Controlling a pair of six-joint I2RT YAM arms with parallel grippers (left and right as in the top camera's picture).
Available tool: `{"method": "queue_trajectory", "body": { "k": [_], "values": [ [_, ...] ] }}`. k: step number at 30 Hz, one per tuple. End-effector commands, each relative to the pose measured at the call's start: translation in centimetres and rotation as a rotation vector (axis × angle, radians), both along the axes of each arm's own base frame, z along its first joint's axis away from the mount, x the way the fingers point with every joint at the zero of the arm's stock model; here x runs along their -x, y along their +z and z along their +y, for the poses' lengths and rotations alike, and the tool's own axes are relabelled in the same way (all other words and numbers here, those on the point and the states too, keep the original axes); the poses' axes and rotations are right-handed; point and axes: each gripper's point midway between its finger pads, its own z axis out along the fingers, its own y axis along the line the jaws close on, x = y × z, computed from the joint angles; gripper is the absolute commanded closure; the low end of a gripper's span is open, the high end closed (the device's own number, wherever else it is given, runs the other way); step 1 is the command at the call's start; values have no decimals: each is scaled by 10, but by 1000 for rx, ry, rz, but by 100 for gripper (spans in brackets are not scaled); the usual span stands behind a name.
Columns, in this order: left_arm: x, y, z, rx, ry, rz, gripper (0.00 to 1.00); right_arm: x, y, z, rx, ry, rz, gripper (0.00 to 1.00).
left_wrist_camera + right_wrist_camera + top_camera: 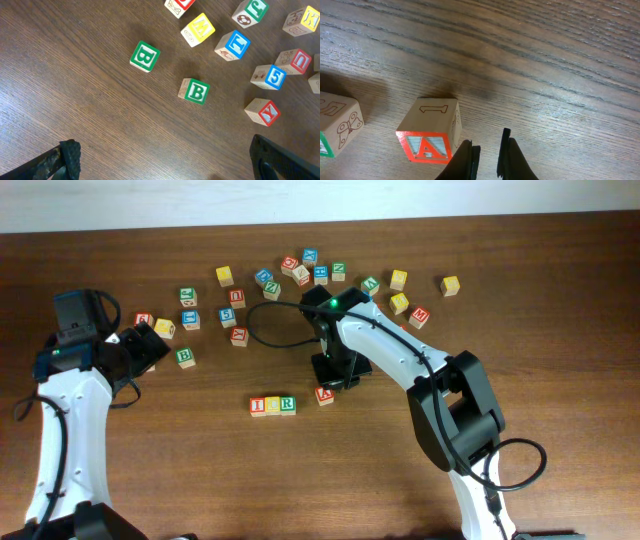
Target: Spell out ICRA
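Note:
In the overhead view the red I [258, 406], yellow C [272, 405] and green R [288, 404] cubes stand touching in a row. The red A cube [324, 394] sits apart, a little right of the R and slightly farther back. My right gripper [336, 377] is low over the table just right of the A. In the right wrist view its fingers [489, 159] are nearly together with nothing between them, beside the A cube [427, 137]; the R cube's edge [335, 125] shows at the left. My left gripper [170, 167] is wide open and empty at the far left [148, 345].
Several loose letter cubes lie scattered across the back of the table [310, 270]. Two green B cubes [145, 56] [195, 91] and a red Y cube [263, 111] lie ahead of my left gripper. A black cable [262, 325] loops by the right arm.

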Motion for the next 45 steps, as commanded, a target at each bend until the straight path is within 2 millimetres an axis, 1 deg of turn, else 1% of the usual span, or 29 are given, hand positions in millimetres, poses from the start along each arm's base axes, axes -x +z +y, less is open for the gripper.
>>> {"method": "queue_trajectory", "body": {
  "k": [1, 6, 15, 17, 18, 22, 45],
  "values": [
    [0, 0, 1, 7, 5, -2, 0, 3, -4, 1, -3, 7, 13, 90],
    [0, 0, 1, 7, 5, -2, 1, 6, -3, 5, -24, 4, 27, 91],
    [0, 0, 1, 7, 5, -2, 1, 5, -3, 6, -28, 4, 23, 92],
    [0, 0, 1, 7, 5, -2, 1, 4, -3, 6, -29, 4, 21, 92],
    [0, 0, 1, 7, 5, -2, 0, 4, -3, 6, -29, 4, 21, 94],
    [0, 0, 1, 7, 5, -2, 1, 4, -3, 6, -29, 4, 21, 95],
    [0, 0, 1, 7, 5, -2, 1, 5, -3, 6, -29, 5, 21, 96]
  ]
}}
